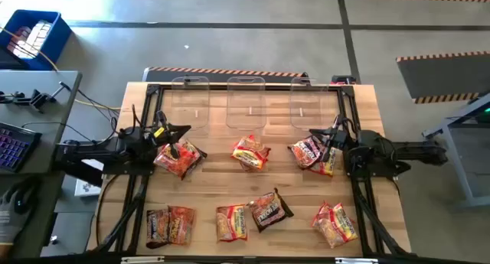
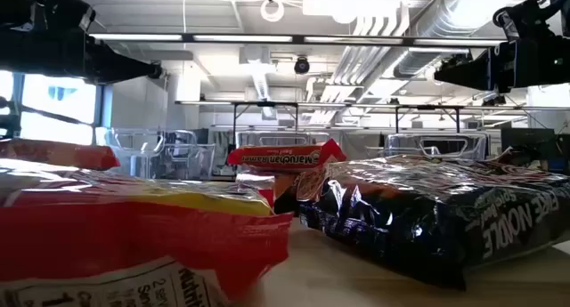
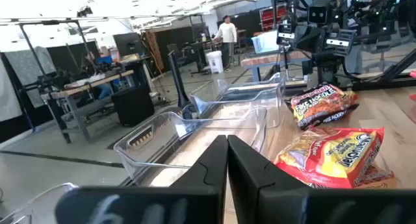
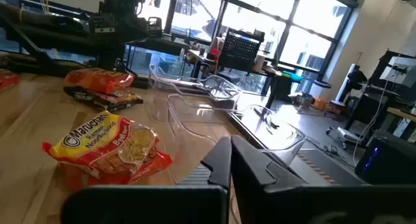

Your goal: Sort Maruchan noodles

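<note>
Along the near edge of the wooden table (image 1: 383,103) lie the untouched Maruchan noodles: a dark packet beside an orange one (image 1: 170,225), another orange packet (image 1: 232,222), a dark-and-red packet (image 1: 269,209) tilted next to it, and a red-and-yellow pair (image 1: 334,223) at the right. Farther in sits a middle row: an orange-red heap (image 1: 179,158) on the left, a red-and-yellow packet (image 1: 250,152) at centre, and a dark-topped pile (image 1: 314,153) on the right. Each arm is parked over its own end of that row, probably so either pile can be picked without crossing over. The left gripper (image 3: 226,152) has its fingers pressed together with nothing between them, hovering above the orange-red heap and pointed across the table. The right gripper (image 4: 230,156) is likewise closed and empty, above the dark-topped pile. Beyond them, three clear plastic bins (image 1: 246,101) line the far edge, all seemingly empty, so sorting looks not yet begun. Nothing blocks the bins; stacked packets may lift together.
</note>
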